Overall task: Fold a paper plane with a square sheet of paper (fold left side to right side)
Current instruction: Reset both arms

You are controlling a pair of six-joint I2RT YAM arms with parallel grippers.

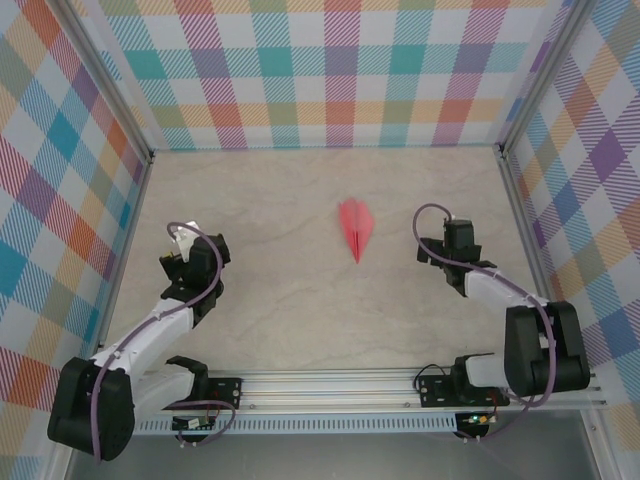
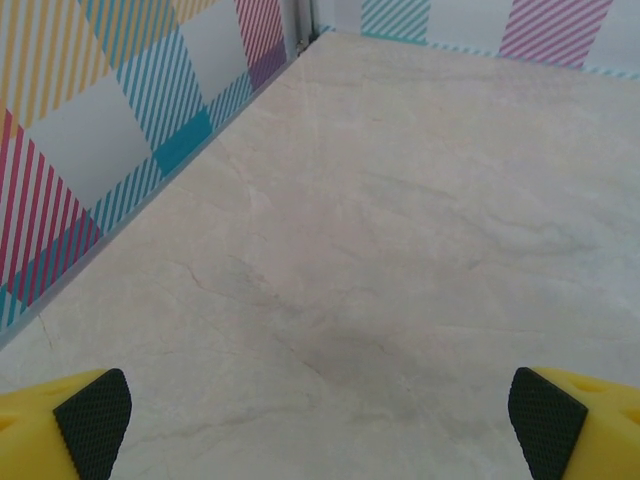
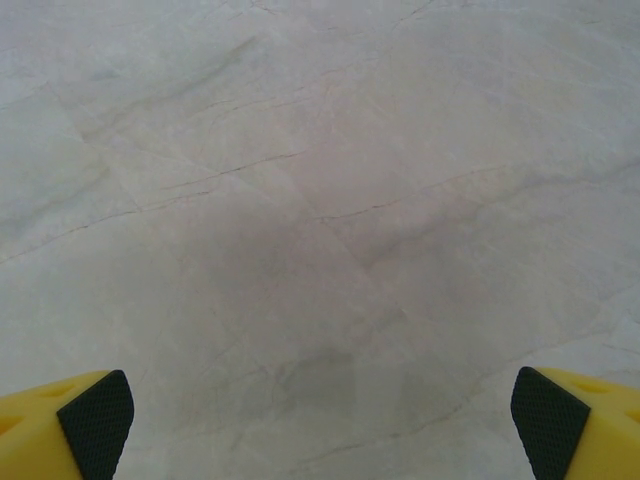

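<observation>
Left claw point(image 2: 320, 420) spread wide, empty; right claw point(image 3: 322, 420) likewise; paper plane point(image 1: 356, 228) lies between.

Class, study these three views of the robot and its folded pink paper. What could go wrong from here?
1. The paper plane lies loose and unheld on the table. It is thin paper, so a nudge from a passing arm might slide it or spring its folds open.
2. The left end effector and right end effector stand open, well apart from the plane. A misjudged regrasp could crumple its pointed nose.
</observation>
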